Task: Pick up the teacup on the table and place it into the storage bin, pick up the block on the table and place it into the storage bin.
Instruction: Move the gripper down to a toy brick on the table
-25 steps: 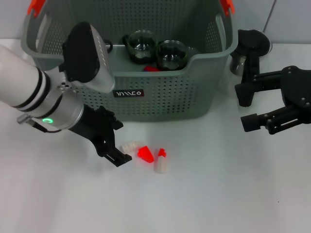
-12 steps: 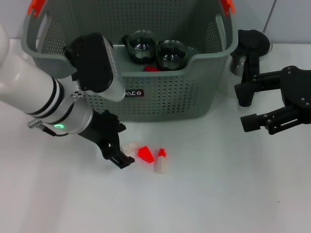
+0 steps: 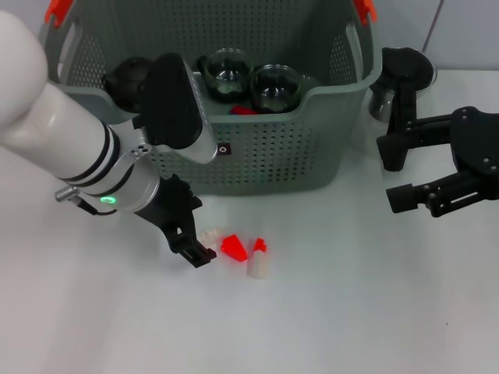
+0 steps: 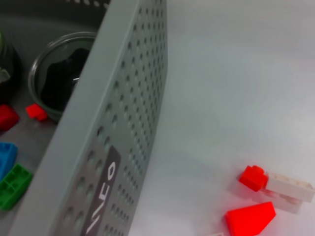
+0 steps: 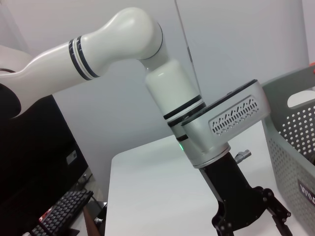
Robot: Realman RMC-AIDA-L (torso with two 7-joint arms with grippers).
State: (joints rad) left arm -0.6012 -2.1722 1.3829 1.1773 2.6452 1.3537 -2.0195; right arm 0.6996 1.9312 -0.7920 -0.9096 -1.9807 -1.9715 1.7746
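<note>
Blocks [image 3: 234, 248] on table near the bin [image 3: 265, 160] | left gripper [image 3: 195, 251] spread beside them, empty | right gripper [image 3: 409, 171] released, parked | risk: fingers nudge blocks apart.

Bright, even light; soft shadows; left wrist view blurred close up.

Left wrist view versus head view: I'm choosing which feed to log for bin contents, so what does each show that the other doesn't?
Only the left wrist view shows a blue block and a green block on the bin floor. Only the head view shows the left gripper low on the table beside the loose blocks, the right gripper held open to the bin's right, and the orange handle clips. Both show the storage bin, a glass teacup inside it, and the red wedge block on the table.
</note>
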